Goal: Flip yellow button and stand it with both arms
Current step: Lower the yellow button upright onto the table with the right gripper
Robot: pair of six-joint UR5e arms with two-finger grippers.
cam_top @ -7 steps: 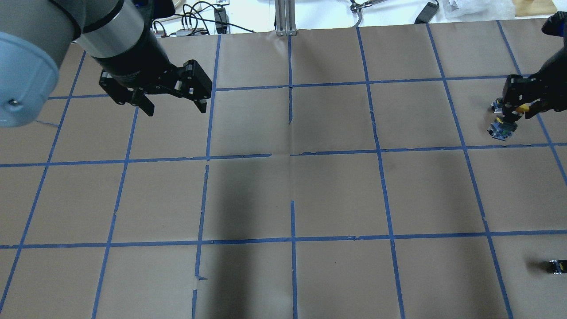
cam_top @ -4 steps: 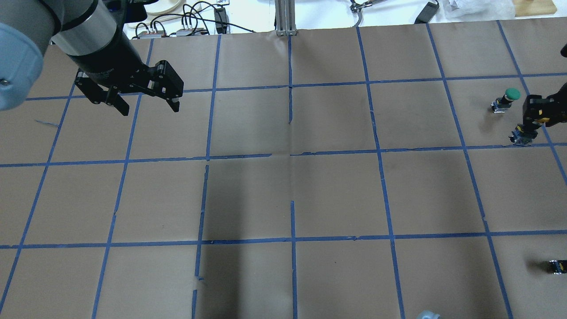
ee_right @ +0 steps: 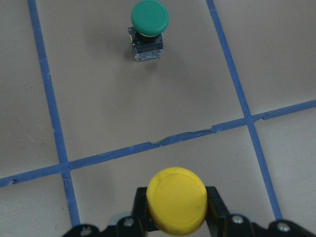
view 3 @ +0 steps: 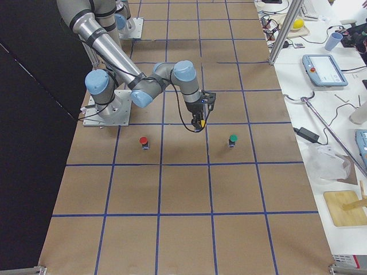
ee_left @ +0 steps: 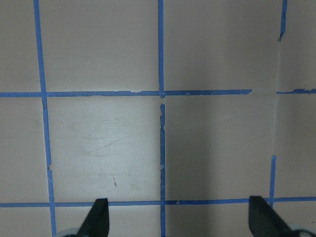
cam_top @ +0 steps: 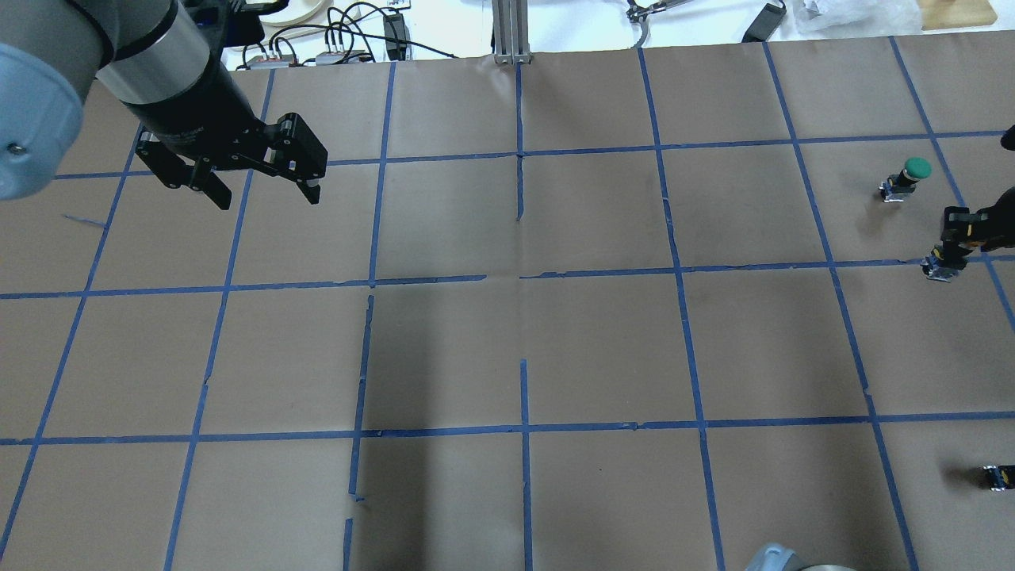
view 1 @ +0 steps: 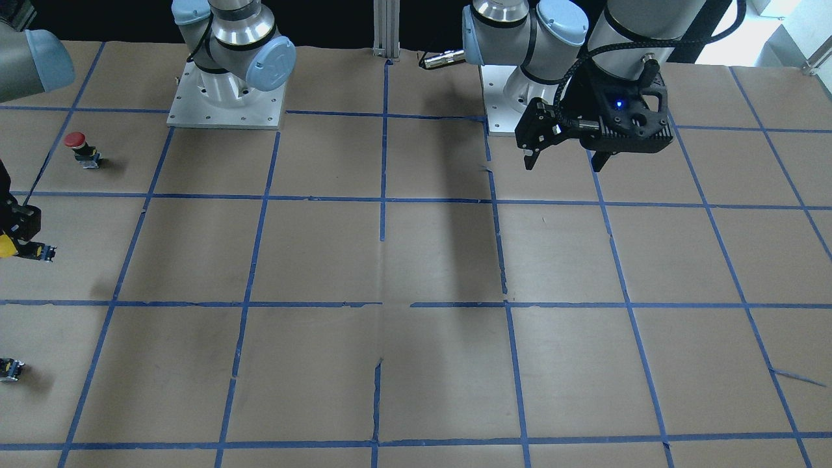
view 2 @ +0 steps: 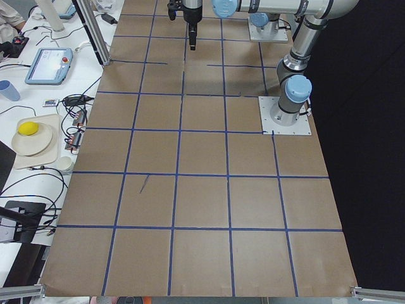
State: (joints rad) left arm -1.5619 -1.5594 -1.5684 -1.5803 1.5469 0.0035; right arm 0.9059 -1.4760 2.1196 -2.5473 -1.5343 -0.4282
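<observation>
The right black two-finger gripper (ee_right: pixel 177 210) is clamped on the small yellow mushroom-capped push button (ee_right: pixel 177 200). Its fingers (ee_right: pixel 140 207) press in from either side just under the cap. The cap faces up at the wrist camera and the block body points down at the brown paper table (ee_right: pixel 148 98), which is ruled with blue tape (ee_right: pixel 51 98). The body is clear of the paper. A green-capped button (ee_right: pixel 149 19) stands upright nearby, across a tape line. Well apart, the left black gripper (cam_top: pixel 266 194) hangs wide open and empty above the paper.

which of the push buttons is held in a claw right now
The yellow button, clamped in the right claw. The green button and the red button stand free, with no claw on them.
</observation>
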